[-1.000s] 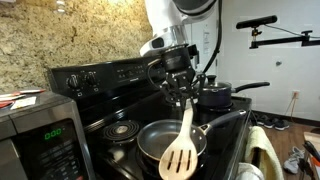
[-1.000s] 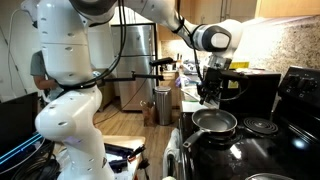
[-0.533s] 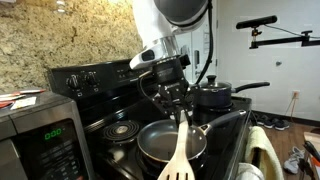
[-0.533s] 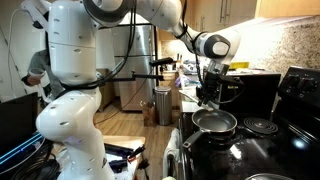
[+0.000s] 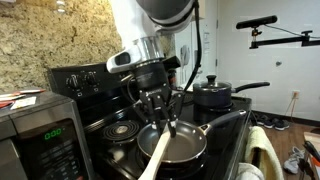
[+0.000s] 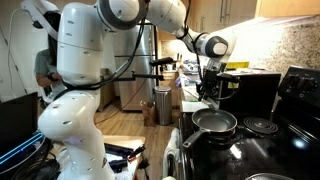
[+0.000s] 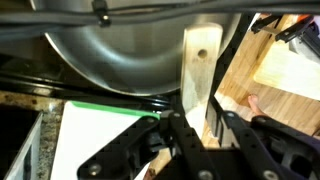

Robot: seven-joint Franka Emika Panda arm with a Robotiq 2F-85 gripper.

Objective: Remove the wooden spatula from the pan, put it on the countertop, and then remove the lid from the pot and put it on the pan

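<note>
Wooden spatula (image 5: 157, 153): where is it?
In the pincer (image 5: 168, 123), which is clenched on its handle. The wooden spatula slants down over the near rim of the pan (image 5: 200, 152), and its lower end runs out of the bottom of the frame.
Does it touch the pan?
Hard to say. In the wrist view the spatula (image 7: 200, 65) crosses the pan's grey inside (image 7: 110, 55), perhaps just above it.
And the lid?
The lid (image 5: 211, 86) sits on the pot (image 5: 216, 100), behind the pan on the black stove (image 5: 105, 115).
</note>
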